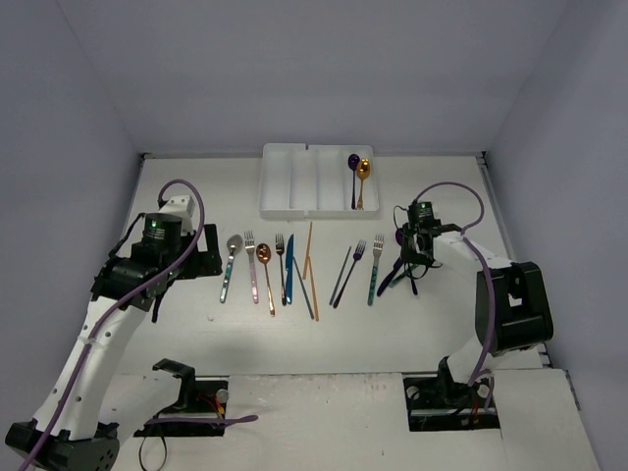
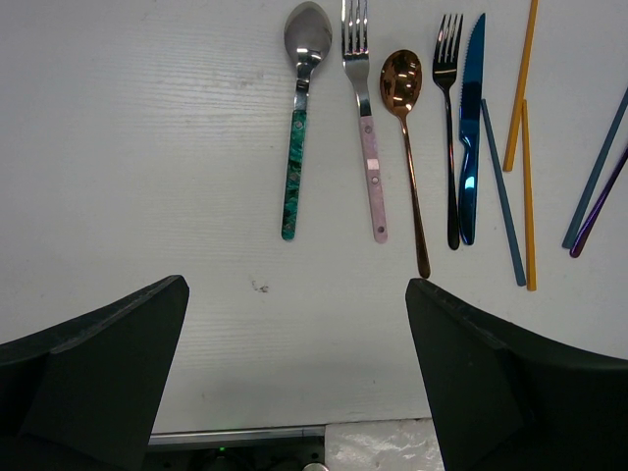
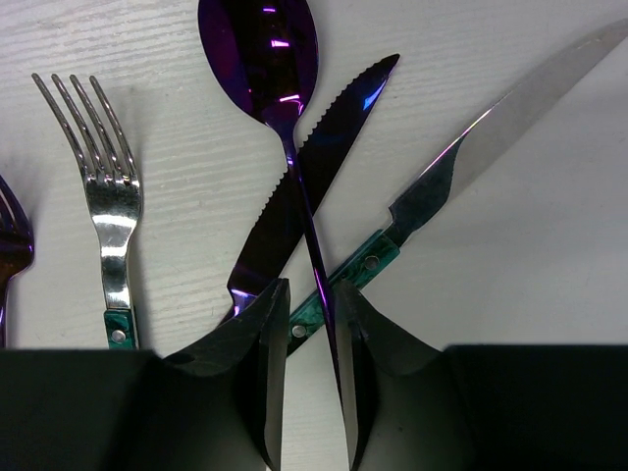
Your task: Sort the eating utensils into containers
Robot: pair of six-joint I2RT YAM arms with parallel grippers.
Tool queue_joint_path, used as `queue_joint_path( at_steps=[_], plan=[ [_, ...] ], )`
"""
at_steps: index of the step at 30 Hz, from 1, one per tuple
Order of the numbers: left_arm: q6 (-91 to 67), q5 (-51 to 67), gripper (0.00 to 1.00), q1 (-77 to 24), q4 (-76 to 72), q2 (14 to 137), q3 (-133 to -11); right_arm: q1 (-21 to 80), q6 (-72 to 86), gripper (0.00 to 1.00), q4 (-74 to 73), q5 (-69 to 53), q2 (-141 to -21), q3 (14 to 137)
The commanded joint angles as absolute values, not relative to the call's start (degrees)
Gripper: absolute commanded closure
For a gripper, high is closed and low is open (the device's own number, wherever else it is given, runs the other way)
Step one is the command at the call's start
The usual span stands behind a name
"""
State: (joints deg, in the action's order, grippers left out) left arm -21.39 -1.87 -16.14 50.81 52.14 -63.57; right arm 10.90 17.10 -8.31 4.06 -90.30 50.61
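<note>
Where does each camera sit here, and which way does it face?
Top external: above and behind the left arm and right arm, both in view, looking down the table toward the white tray.
Left wrist: on the left arm, facing down at the teal-handled spoon; the open left gripper fills the bottom.
Right wrist: close over the table; the right gripper flanks the handle of a purple spoon.
Shared: top and right wrist both show the teal-handled fork.

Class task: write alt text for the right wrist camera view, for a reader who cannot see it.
The black fingers of the right gripper straddle the thin handle of a shiny purple metal spoon. The spoon crosses a dark purple serrated knife and a silver knife with a green handle; a silver green-handled fork lies beside them on the white table.
</note>
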Motion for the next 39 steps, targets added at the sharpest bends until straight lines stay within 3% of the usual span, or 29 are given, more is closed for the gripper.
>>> queue_joint_path(
  at_steps=[1,17,21,29,39],
  plan=[
    [-20.5,-1.7,0.08,-16.5,49.3,52.3,-65.7,10.8,17.1,0.8,-7.2,5.8,-89.9,51.2],
    [-20.7,-1.5,0.08,-16.5,49.5,51.3,-65.0,10.7,14.9,0.82,-5.4,7.5,-94.5,51.3],
    [-20.7,-1.5,0.08,-16.5,49.5,51.4,-65.0,10.7,15.0,0.92,-4.7,7.2,-95.2,51.6],
    [-20.7,-1.5,0.08,-16.5,49.4,51.5,-64.8,10.7,15.0,0.99,-4.6,7.3,-94.8,52.0],
    [-20.3,-1.8,0.08,-16.5,49.3,52.3,-65.4,13.7,15.2,1.0,-6.3,10.4,-83.4,59.8]
  ],
)
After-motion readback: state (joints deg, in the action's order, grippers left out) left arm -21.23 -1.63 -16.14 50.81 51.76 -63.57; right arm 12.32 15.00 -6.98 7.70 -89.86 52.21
